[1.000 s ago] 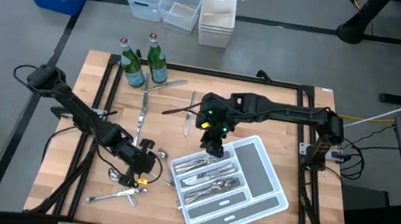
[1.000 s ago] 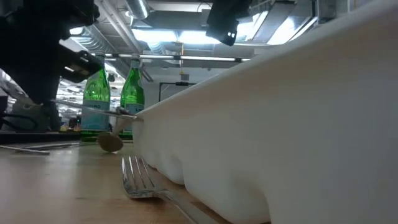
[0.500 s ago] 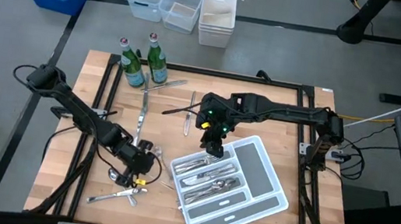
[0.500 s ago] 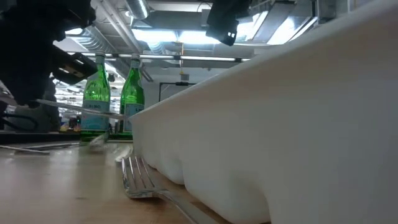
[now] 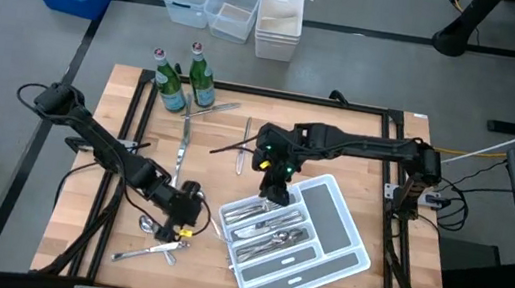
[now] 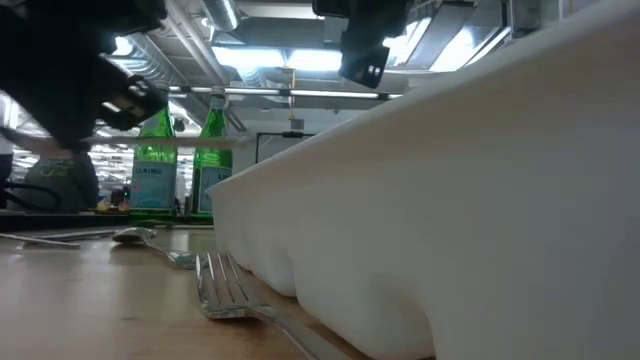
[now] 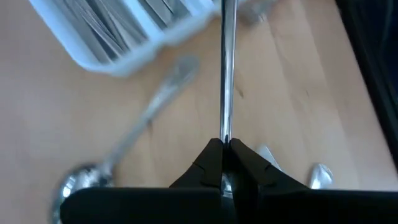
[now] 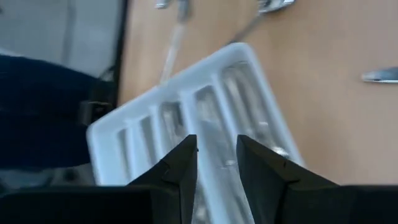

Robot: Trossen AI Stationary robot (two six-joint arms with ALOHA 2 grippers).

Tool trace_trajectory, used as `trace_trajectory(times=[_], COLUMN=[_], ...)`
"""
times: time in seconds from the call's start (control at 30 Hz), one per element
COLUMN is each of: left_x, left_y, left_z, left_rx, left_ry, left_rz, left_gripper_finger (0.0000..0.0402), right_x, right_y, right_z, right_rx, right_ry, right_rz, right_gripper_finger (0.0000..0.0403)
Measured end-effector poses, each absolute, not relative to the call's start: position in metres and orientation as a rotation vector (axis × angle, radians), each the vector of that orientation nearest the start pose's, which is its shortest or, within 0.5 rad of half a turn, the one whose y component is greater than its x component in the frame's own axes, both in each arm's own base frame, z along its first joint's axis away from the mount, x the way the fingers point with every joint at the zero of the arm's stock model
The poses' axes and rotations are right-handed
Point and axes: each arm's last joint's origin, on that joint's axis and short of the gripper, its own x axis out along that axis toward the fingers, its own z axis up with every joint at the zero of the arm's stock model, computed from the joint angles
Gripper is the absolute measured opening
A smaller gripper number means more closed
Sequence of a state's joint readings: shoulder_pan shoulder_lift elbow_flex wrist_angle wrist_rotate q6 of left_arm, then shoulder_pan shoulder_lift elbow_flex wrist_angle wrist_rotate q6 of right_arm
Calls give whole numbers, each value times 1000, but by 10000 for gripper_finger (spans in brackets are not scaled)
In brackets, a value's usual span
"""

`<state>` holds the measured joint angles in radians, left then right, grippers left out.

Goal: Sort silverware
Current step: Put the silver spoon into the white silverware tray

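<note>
My left gripper is at the table's near left, shut on a slim piece of silverware that sticks out toward the white divided tray. In the low view this piece hangs about level above the wood. My right gripper hovers open over the tray's far corner, with nothing between its fingers. Several pieces lie in the tray's compartments. On the table lie a loose spoon, a small heap and knives. My left gripper pinches one end of the piece between its two fingers. The fingers slant down from the table's left side, and the piece runs on straight ahead of them, seen edge-on. It is lifted clear of the table.
Two green bottles stand at the far left corner. A fork lies on the wood against the tray's wall. More cutlery lies at the far middle. Plastic bins sit on the floor beyond the table.
The piece in my left gripper has come up: a second ago it sloped slightly down to its tip by the tray, and now it hangs about level and higher, clear of the wood. The gripper has stayed shut on it and stayed in place.
</note>
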<state>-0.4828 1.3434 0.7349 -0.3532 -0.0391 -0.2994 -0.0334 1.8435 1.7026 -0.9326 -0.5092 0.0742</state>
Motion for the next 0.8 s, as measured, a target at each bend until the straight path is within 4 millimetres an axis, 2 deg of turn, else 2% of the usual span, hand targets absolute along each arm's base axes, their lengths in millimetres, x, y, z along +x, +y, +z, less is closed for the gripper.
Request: trace_trajectory(times=[0.27,0.43,0.63,0.8], left_x=[236,250,260,264], left_y=[-107,-96,-82,-73], left_z=[198,207,214,216], left_rx=[106,148,190,228], left_ry=[810,673,595,574], left_rz=[-121,-41,-4,15], left_gripper_finger=[4,3,4,4], right_x=[397,408,411,412], right_y=[6,5,1,3], right_z=[300,298,287,287], right_rx=[423,384,355,398], right_ry=[928,860,911,906], right_rz=[599,549,421,504], right_gripper_finger=[117,117,117,117])
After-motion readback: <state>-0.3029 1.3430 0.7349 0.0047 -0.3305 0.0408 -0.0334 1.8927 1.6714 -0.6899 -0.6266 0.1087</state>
